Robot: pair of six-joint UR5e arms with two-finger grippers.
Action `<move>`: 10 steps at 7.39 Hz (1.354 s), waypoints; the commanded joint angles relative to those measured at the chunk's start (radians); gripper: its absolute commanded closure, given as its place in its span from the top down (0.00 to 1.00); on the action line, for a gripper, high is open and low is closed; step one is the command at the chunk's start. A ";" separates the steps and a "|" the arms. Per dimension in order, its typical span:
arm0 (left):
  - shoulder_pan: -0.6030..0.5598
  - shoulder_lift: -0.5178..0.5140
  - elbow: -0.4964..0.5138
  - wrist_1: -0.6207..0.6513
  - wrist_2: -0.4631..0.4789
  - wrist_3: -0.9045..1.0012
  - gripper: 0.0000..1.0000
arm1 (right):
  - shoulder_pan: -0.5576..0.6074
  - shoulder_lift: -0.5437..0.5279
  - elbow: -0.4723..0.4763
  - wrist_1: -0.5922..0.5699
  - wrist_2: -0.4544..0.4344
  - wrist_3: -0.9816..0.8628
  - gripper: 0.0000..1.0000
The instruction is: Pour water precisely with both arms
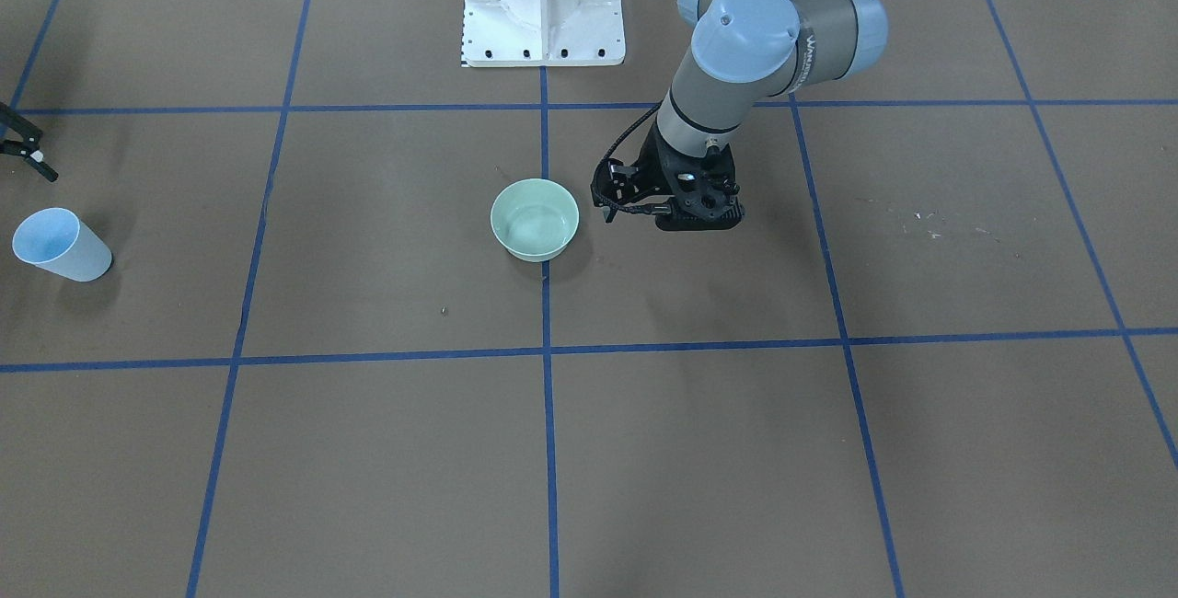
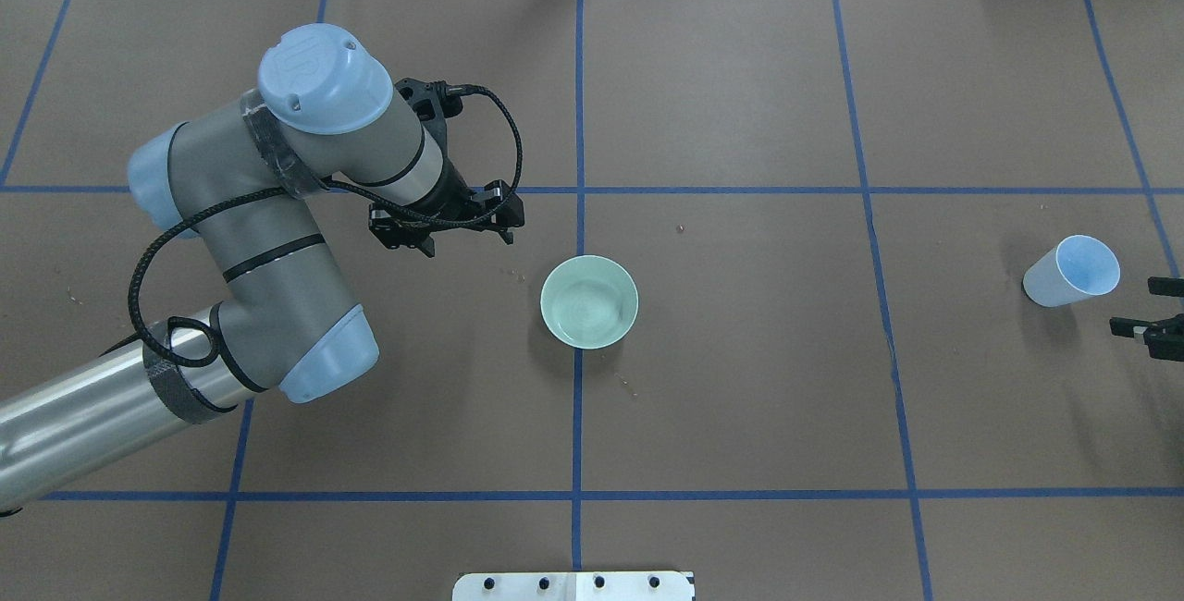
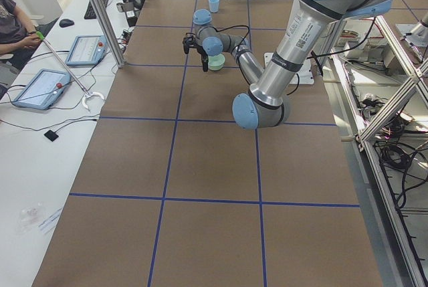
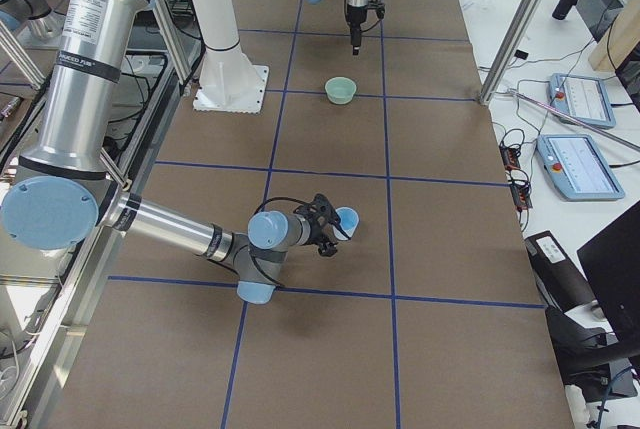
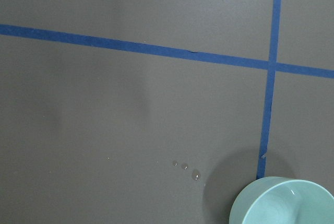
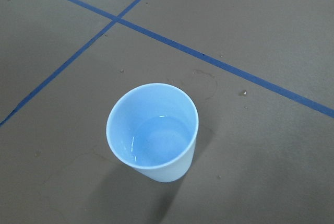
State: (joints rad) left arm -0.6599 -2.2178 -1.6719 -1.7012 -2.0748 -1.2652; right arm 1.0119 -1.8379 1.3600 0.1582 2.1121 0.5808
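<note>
A pale green bowl (image 1: 537, 253) stands at the table's centre, and its inside shows faint ripples. My left gripper (image 1: 698, 216) hangs pointing down beside the bowl (image 2: 548, 305), on my left of it and apart from it. Its fingers are open. The left wrist view shows part of the bowl. A light blue cup (image 2: 1050, 287) stands upright far to my right, with a thin glint of water (image 6: 156, 117) low inside. My right gripper (image 2: 1154, 310) is open just beside the cup (image 1: 83, 259), not touching it.
Three small water droplets (image 5: 196, 174) lie on the brown mat near the bowl. The white pedestal base (image 1: 543, 5) sits behind the bowl. A seated person (image 3: 17, 23) and tablets (image 3: 37, 87) are at the side desk. Aluminium frame posts (image 4: 520, 24) stand along the table's edge.
</note>
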 commanded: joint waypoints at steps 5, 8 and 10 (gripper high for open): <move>-0.006 0.001 -0.002 0.000 -0.001 0.001 0.99 | -0.111 0.021 -0.045 0.117 -0.234 0.019 0.98; -0.014 0.001 -0.003 0.000 -0.004 0.003 0.99 | -0.143 0.057 -0.101 0.170 -0.288 0.043 0.96; -0.018 0.004 -0.003 0.002 -0.002 0.003 0.99 | -0.182 0.057 -0.101 0.172 -0.340 0.048 0.96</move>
State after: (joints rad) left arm -0.6751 -2.2155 -1.6750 -1.7002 -2.0774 -1.2625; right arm 0.8548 -1.7820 1.2604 0.3283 1.8075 0.6241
